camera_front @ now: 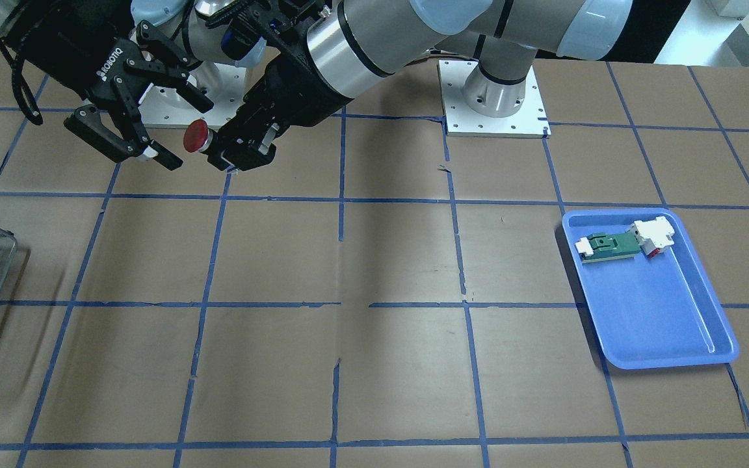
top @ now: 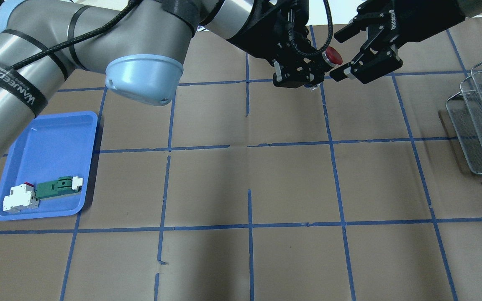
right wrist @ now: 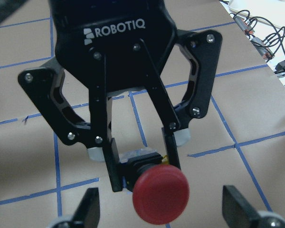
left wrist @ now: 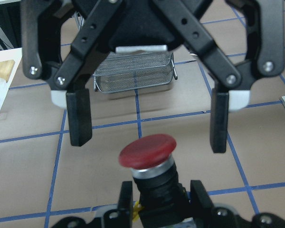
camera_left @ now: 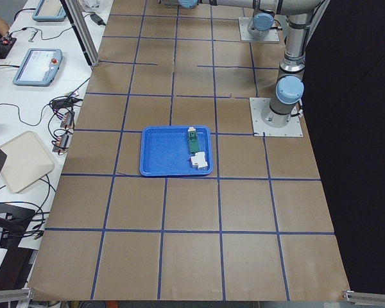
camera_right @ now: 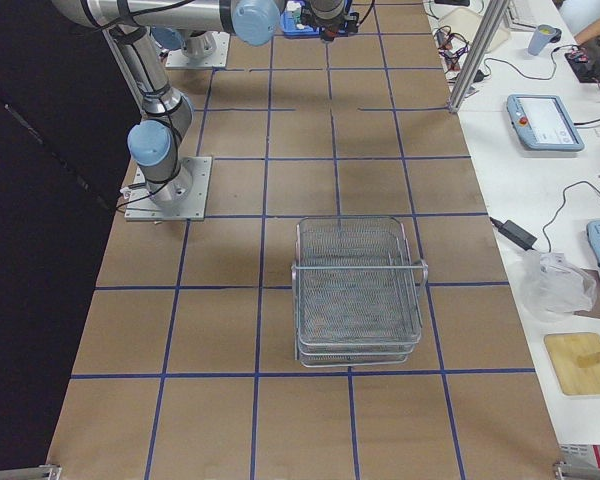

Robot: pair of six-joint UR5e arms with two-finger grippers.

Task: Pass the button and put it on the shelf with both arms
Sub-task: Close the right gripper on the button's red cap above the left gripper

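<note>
table (camera_front: 400, 260) — shelf (camera_right: 358, 290), blue tray (camera_front: 660, 312)

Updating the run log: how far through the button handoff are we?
Done: the button is off the table, gripped by the left gripper.
In hand: the handoff. The right gripper is open, fingers either side of the red cap.
Left: right grasps, left releases, then placing it on the shelf, which shows no button.
</note>
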